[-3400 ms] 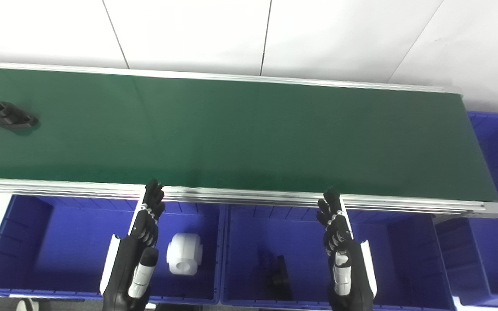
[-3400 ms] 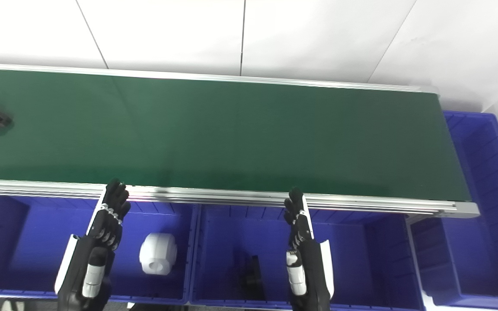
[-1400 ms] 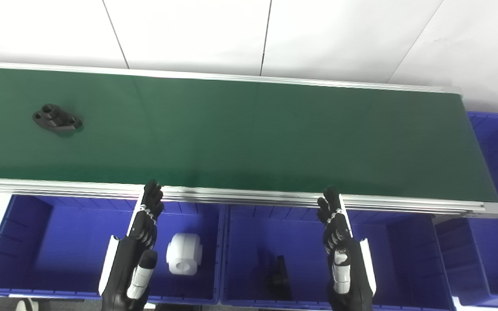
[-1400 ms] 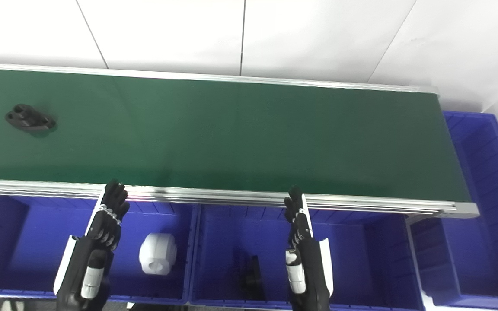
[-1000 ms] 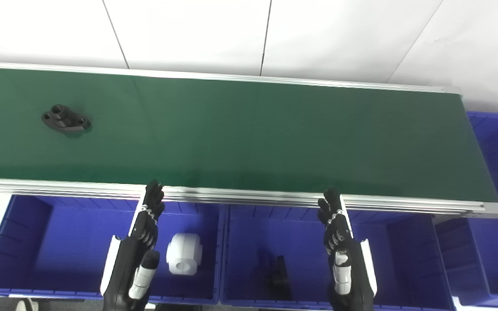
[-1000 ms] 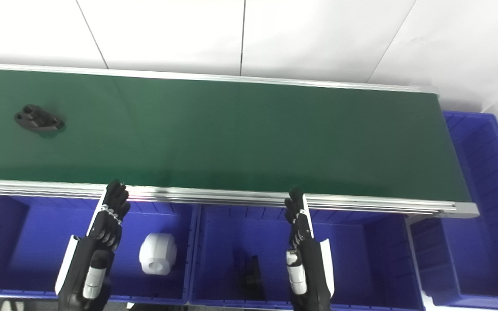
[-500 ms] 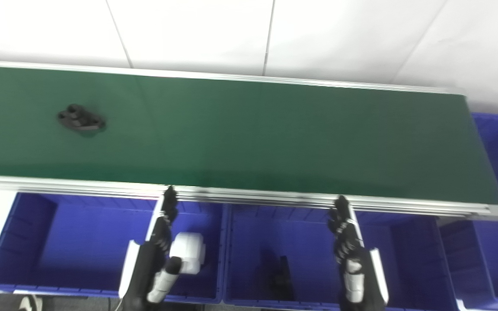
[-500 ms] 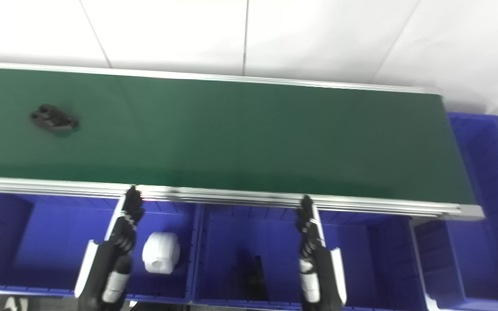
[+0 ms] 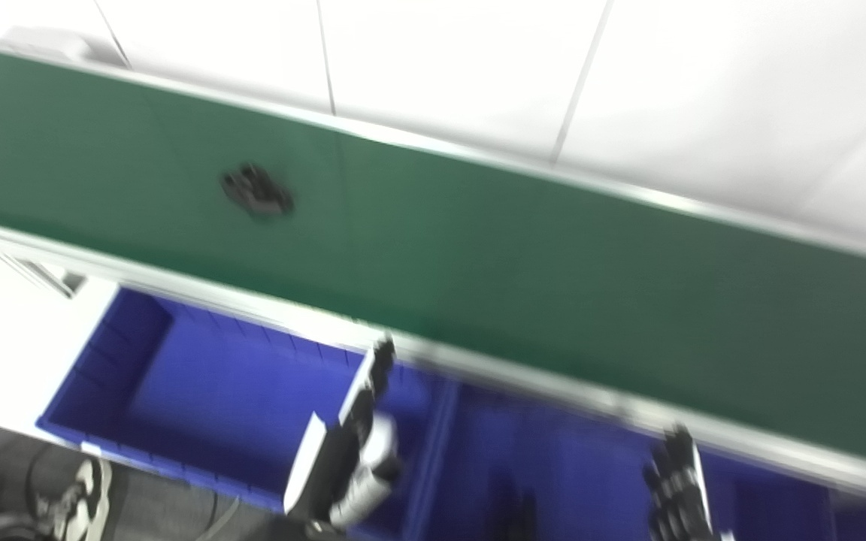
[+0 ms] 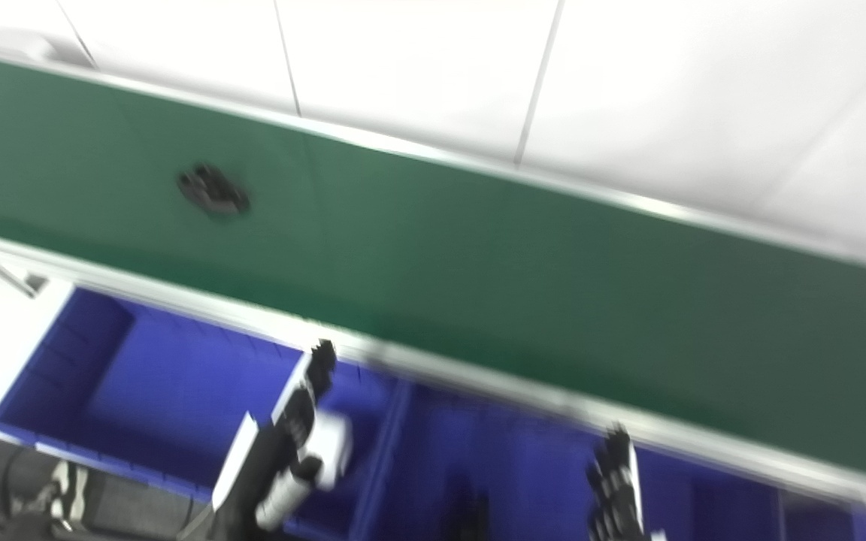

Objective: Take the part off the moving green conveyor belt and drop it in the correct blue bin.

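Black part (image 9: 256, 191) on green belt (image 9: 523, 270), both hands empty

The belt (image 9: 478, 248) surface is bare across its whole length except for one dark part (image 9: 256, 191) lying toward the far left. The metal rail (image 9: 252, 304) along the belt's near edge stands between the bins and the belt. The left hand (image 9: 358, 428) and right hand (image 9: 673, 488) sit below this rail, fingers extended, over the blue bins (image 9: 200, 391). A white block (image 10: 328, 443) lies in the left bin, just beside the left hand. The picture is blurred.
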Robot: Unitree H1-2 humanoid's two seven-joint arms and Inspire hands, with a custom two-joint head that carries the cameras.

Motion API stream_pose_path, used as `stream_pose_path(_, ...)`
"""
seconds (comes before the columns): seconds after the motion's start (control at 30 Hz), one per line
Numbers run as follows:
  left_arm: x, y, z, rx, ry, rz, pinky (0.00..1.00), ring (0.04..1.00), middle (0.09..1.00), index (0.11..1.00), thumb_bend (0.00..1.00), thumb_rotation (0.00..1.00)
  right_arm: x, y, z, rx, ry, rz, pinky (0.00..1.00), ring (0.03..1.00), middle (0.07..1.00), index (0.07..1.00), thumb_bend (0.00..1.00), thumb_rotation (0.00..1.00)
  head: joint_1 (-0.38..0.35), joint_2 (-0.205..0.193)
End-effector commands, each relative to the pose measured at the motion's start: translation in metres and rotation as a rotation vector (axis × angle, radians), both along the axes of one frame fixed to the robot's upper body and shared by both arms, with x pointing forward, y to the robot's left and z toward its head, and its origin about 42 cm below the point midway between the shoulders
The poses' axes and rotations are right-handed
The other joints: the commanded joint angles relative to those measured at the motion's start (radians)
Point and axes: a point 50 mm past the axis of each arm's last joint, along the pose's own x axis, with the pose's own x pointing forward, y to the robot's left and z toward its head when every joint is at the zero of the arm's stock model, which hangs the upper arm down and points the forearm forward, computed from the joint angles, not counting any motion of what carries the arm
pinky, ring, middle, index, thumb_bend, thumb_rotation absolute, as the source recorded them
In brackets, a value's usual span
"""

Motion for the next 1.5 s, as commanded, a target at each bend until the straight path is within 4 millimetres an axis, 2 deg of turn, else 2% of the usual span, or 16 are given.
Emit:
stream_pose_path(0.0, 0.006, -0.014, 0.004, -0.017, -0.058, 0.006, 0.95, 0.994, 1.000, 1.000, 0.86, 0.91, 0.000, -0.004, 0.004, 0.005, -0.055, 0.013, 1.00, 1.000, 1.000, 1.000, 0.84, 1.00, 0.000, 0.001)
stream_pose_path(0.1, 0.006, -0.016, 0.000, -0.008, -0.054, 0.015, 0.93, 0.987, 1.000, 1.000, 0.86, 0.91, 0.001, -0.006, 0.000, 0.011, -0.058, 0.016, 1.00, 1.000, 1.000, 1.000, 0.85, 1.00, -0.001, -0.006)
stream_pose_path(0.17, 0.006, -0.017, -0.002, -0.005, -0.051, 0.018, 0.88, 0.965, 1.000, 1.000, 0.85, 0.91, 0.001, -0.006, -0.003, 0.016, -0.061, 0.012, 1.00, 1.000, 1.000, 1.000, 0.87, 1.00, -0.026, -0.017)
stream_pose_path(0.47, 0.009, -0.019, -0.012, 0.007, -0.050, 0.014, 0.89, 0.982, 1.000, 1.000, 0.86, 0.91, 0.002, -0.006, -0.012, 0.018, -0.042, 0.017, 1.00, 1.000, 1.000, 1.000, 0.85, 1.00, -0.060, -0.067)
stream_pose_path(0.7, 0.011, -0.019, -0.013, -0.003, -0.055, 0.005, 0.91, 0.997, 1.000, 1.000, 0.83, 0.92, 0.005, -0.007, -0.012, 0.005, -0.053, 0.015, 1.00, 1.000, 1.000, 1.000, 0.86, 1.00, -0.083, -0.057)
stream_pose_path(0.93, 0.011, -0.020, -0.019, 0.023, -0.056, 0.011, 0.88, 0.976, 1.000, 1.000, 0.84, 0.91, 0.009, -0.011, 0.008, -0.061, -0.125, 0.061, 1.00, 1.000, 1.000, 1.000, 0.86, 1.00, -0.085, -0.084)
stream_pose_path(1.07, 0.013, -0.017, -0.021, 0.032, -0.055, 0.002, 0.87, 0.978, 1.000, 1.000, 0.83, 0.92, 0.017, -0.011, 0.025, -0.156, -0.190, 0.095, 1.00, 1.000, 1.000, 1.000, 0.88, 1.00, -0.111, -0.076)
stream_pose_path(1.13, 0.013, -0.016, -0.022, 0.030, -0.054, -0.004, 0.87, 0.974, 1.000, 1.000, 0.84, 0.91, 0.025, -0.008, 0.040, -0.229, -0.251, 0.077, 1.00, 0.996, 1.000, 1.000, 0.91, 1.00, -0.127, -0.073)
stream_pose_path(1.2, 0.015, -0.014, -0.022, 0.030, -0.056, -0.015, 0.88, 0.981, 1.000, 1.000, 0.83, 0.91, 0.038, -0.005, 0.055, -0.302, -0.330, 0.050, 1.00, 0.989, 1.000, 1.000, 0.89, 1.00, -0.148, -0.069)
stream_pose_path(1.33, 0.017, -0.011, -0.021, 0.028, -0.064, -0.021, 0.88, 0.990, 1.000, 1.000, 0.82, 0.91, 0.066, -0.002, 0.078, -0.402, -0.429, 0.017, 0.92, 0.943, 0.969, 1.000, 0.83, 1.00, -0.159, -0.057)
stream_pose_path(1.37, 0.017, -0.011, -0.020, 0.021, -0.064, -0.025, 0.91, 0.996, 1.000, 1.000, 0.81, 0.90, 0.072, -0.002, 0.083, -0.424, -0.446, 0.013, 0.88, 0.924, 0.953, 1.000, 0.79, 0.99, -0.160, -0.056)
stream_pose_path(1.47, 0.018, -0.011, -0.020, 0.023, -0.068, -0.027, 0.92, 1.000, 1.000, 1.000, 0.80, 0.90, 0.103, 0.002, 0.101, -0.458, -0.503, 0.034, 0.86, 0.921, 0.948, 1.000, 0.85, 0.95, -0.162, -0.053)
